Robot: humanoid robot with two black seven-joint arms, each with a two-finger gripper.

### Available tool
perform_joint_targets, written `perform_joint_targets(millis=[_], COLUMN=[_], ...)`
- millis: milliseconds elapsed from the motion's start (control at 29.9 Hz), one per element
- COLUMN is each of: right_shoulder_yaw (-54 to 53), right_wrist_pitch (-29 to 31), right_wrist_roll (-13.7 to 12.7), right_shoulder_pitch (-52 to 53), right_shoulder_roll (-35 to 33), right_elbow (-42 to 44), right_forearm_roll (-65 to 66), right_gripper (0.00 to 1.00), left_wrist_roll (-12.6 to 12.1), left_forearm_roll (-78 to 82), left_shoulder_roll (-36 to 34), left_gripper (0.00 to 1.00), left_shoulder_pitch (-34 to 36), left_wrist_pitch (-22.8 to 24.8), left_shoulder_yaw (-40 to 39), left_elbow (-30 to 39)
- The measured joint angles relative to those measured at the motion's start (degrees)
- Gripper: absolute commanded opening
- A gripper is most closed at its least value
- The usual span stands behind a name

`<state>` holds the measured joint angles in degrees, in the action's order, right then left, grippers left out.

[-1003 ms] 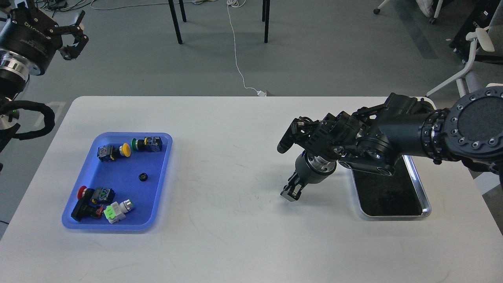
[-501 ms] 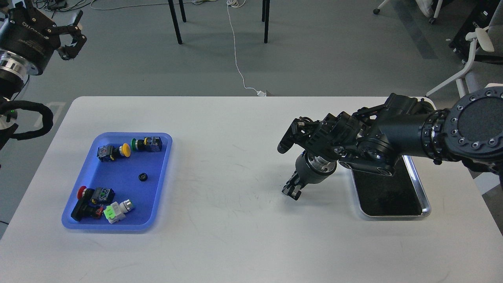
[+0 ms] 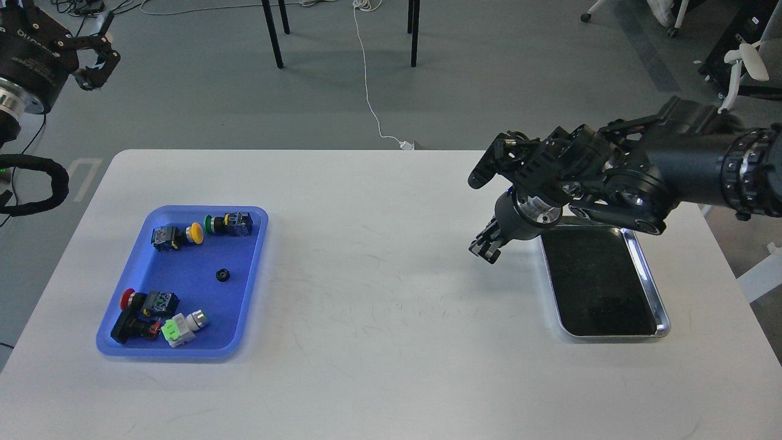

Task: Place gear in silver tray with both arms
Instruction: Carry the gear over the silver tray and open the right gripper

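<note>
1 silver tray point(image 3: 661, 287), long axis running away from me; right gripper point(image 3: 486, 247) closed, left gripper point(image 3: 91, 52) open.

Head cam, fwd-down over table point(image 3: 379, 342)

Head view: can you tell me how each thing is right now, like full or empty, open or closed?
silver tray: empty, flat on the table.
blue tray: holds push-button switches and a small black gear.
small black gear: lying loose in the blue tray, untouched.
left gripper: open, holding nothing, raised beyond the table.
right gripper: fingers too dark to tell, beside the silver tray.
</note>
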<state>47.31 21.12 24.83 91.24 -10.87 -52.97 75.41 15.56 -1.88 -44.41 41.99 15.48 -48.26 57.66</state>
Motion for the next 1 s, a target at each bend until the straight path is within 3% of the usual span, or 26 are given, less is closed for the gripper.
perform_joint_targets(millis=[167, 401, 735, 902, 1003], right_shoulder_yaw=[0.03, -0.02, -0.14, -0.92, -1.26], right_wrist_pitch=[-1.9, -3.34, -3.7, -3.89, -3.94], right_wrist_roll=[-0.06, 0.03, -0.21, -0.24, -0.3], right_shoulder_pitch=[-0.97, -4.96, -8.29, -8.85, -8.94], right_shoulder_roll=[-8.97, -18.86, -27.71, -28.34, -28.01], right_elbow=[0.06, -3.38, -11.6, -11.78, -11.59], right_forearm_roll=[9.05, 10.72, 15.49, 16.66, 16.73], right_gripper=[0.15, 0.15, 0.17, 0.24, 0.36], left_wrist_roll=[0.0, 0.0, 0.0, 0.0, -0.01], left_forearm_roll=[0.0, 0.03, 0.03, 0.03, 0.03], left_shoulder_roll=[-0.38, -0.41, -0.6, -0.6, -0.6], left_gripper=[0.98, 0.98, 0.98, 0.98, 0.98], left_shoulder_pitch=[0.02, 0.02, 0.02, 0.02, 0.02], left_wrist_pitch=[0.01, 0.01, -0.16, -0.56, -0.62], left_shoulder_yaw=[0.0, 0.0, 0.08, 0.1, 0.1], left_elbow=[0.01, 0.02, 0.09, 0.07, 0.07])
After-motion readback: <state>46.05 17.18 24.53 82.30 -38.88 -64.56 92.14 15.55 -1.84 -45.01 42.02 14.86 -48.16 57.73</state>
